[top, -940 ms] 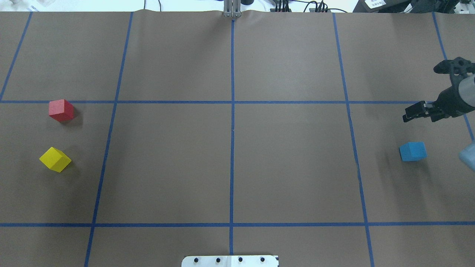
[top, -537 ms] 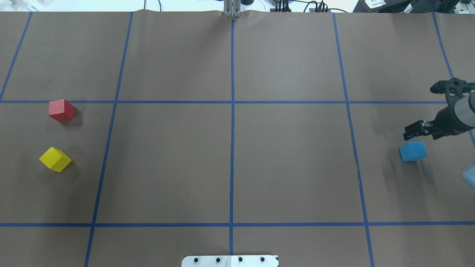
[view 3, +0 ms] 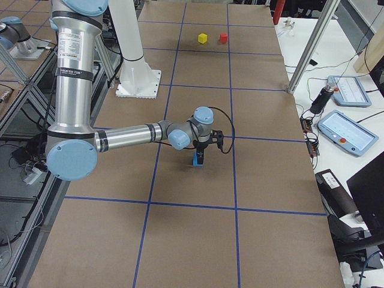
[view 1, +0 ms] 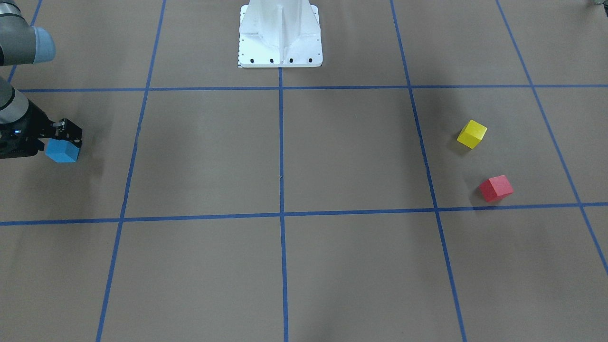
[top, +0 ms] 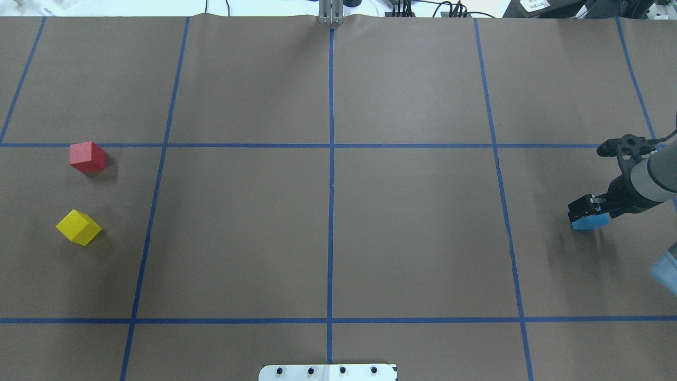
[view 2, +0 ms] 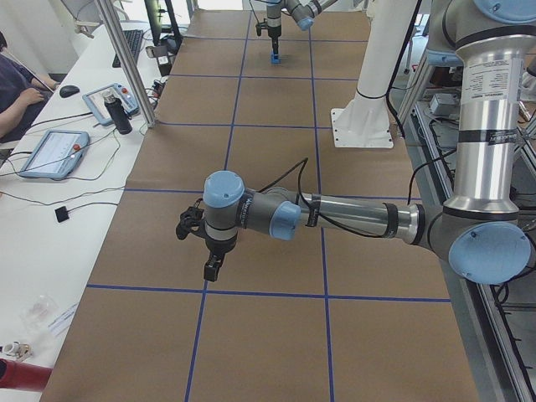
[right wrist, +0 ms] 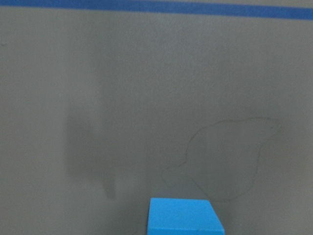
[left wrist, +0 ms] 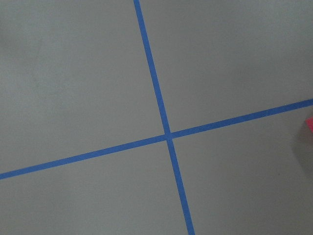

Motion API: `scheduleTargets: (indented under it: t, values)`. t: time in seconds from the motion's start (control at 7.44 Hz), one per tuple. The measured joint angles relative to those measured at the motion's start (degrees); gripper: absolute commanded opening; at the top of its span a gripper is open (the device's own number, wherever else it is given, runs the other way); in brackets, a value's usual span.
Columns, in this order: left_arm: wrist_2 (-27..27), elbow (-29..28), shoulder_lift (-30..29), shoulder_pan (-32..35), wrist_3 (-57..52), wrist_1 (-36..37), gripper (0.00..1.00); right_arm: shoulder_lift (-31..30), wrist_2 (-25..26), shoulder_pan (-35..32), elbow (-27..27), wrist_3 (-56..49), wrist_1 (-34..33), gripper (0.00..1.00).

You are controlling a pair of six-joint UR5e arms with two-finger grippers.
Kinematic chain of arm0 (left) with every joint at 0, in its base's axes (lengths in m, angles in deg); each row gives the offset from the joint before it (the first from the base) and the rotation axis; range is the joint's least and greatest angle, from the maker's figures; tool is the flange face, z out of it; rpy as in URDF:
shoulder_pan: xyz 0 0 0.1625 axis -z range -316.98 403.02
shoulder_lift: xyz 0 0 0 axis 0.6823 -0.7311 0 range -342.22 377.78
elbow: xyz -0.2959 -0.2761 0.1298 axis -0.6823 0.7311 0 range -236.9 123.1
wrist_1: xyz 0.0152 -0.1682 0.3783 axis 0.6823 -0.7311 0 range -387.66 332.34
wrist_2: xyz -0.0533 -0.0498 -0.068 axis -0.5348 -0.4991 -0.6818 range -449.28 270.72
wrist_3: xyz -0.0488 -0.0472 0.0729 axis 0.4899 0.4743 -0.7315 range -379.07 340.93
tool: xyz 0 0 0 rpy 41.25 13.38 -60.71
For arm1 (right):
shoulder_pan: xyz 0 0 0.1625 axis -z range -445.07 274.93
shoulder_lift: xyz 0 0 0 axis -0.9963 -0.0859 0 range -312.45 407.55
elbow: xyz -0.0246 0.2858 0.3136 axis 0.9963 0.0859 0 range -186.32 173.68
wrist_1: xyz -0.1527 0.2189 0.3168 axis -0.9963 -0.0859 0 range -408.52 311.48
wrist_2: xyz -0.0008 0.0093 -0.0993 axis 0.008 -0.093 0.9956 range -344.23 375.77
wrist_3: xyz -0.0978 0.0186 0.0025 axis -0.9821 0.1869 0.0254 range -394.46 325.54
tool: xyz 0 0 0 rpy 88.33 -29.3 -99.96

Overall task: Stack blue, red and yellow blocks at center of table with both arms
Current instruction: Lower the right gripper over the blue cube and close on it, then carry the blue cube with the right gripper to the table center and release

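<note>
The blue block (top: 589, 224) lies at the table's right side, also in the front view (view 1: 61, 152) and at the bottom of the right wrist view (right wrist: 185, 216). My right gripper (top: 582, 210) is low over it, jaws open, fingertips at the block's top; it also shows in the front view (view 1: 69, 134). The red block (top: 87, 157) and yellow block (top: 78, 227) lie apart at the far left. My left gripper (view 2: 211, 270) shows only in the exterior left view, hanging above the table; I cannot tell whether it is open or shut.
Blue tape lines divide the brown table into squares. The white robot base (view 1: 280, 33) stands at the robot-side edge. A metal post (view 3: 306, 48) and operator tablets (view 3: 342, 90) stand past the far table edge.
My right gripper has moved toward the robot's side and come down from beyond the blue block to sit over it. The three blocks have not moved.
</note>
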Motion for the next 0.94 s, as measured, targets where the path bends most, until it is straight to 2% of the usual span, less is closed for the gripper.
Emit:
scheduleTargets:
  t: [0.13,0.27,0.67,0.94]
  values:
    - [-0.01,-0.01,0.01,0.00,0.00,0.00,1.00,-0.33,0.06,0.31,0.17,-0.17,-0.04,0.10]
    - [0.01,-0.03,0.01,0.00,-0.02,0.00,1.00,-0.50,0.08,0.43,0.35,-0.25,-0.06,0.00]
    - [0.00,-0.06,0.02,0.00,-0.04,0.00,1.00,1.21,-0.82,-0.41,0.45,-0.25,-2.84,0.00]
    - [0.04,-0.08,0.00,0.00,-0.04,0.00,1.00,9.12,-4.25,-4.78,-1.43,-1.04,-14.65,0.00]
